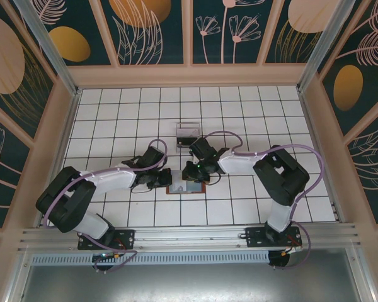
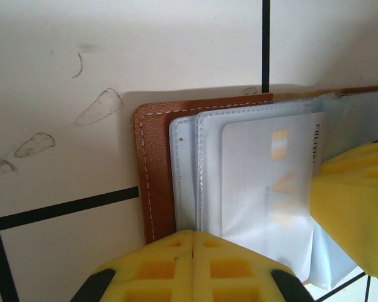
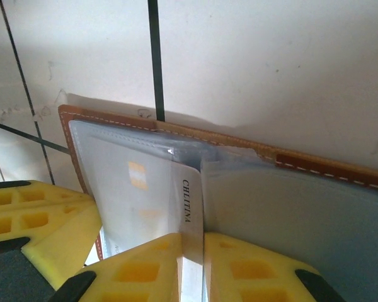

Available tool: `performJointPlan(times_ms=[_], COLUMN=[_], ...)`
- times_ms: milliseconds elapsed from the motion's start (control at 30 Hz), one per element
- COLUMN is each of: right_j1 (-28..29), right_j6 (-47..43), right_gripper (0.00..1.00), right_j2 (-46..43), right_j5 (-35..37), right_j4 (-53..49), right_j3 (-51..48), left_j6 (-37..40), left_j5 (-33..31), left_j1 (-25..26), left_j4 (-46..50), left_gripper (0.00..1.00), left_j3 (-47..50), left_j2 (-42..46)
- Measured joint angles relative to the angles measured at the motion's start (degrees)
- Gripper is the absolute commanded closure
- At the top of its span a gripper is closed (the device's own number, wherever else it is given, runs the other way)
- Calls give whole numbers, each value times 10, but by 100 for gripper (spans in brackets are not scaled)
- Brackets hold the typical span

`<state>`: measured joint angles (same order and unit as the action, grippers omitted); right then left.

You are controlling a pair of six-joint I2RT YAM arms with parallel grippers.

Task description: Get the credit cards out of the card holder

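On the white tiled bench (image 1: 252, 113), just beyond the arm bases, the card holder (image 1: 186, 188) is laid open and flat. The left gripper (image 2: 194, 242) is closed tight at the holder's edge; whether any leather is pinched cannot be told. The right gripper (image 3: 192, 245) is narrowed onto a pale credit card (image 3: 186, 201), which seems to stand partly out of its clear sleeve. Farther back, a clear tray (image 1: 188, 132) is set apart from the holder.

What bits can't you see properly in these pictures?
Right wrist view: credit card lower end hidden between right gripper fingers.
Left wrist view: cloudy sleeves blur how many cards; left gripper covers their bottom edge.
Top view: card holder partly hidden under both grippers.
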<state>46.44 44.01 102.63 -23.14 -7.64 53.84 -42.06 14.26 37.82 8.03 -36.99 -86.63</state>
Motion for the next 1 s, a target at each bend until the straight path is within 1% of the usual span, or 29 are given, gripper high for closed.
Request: performJointPlan(times_ms=[133, 433, 533, 700, 1000], right_j1=[-8, -16, -18, -20, -21], right_j6=[8, 20, 26, 30, 31], right_gripper=[84, 84, 86, 93, 94], right_j2=[-4, -9, -9, -10, -23], right_j5=[-18, -42, -48, -53, -52], right_j4=[37, 97, 110, 126, 137], right_j3=[-23, -56, -62, -72, -86], left_j6=[0, 4, 4, 5, 5], left_j5=[1, 1, 1, 1, 1], left_j1=[0, -1, -1, -1, -1], left_j4=[-1, -1, -1, -1, -3], left_gripper=[94, 94, 94, 94, 93], left_j3=[-2, -3, -3, -3, -3], left_j2=[-3, -5, -5, -5, -5])
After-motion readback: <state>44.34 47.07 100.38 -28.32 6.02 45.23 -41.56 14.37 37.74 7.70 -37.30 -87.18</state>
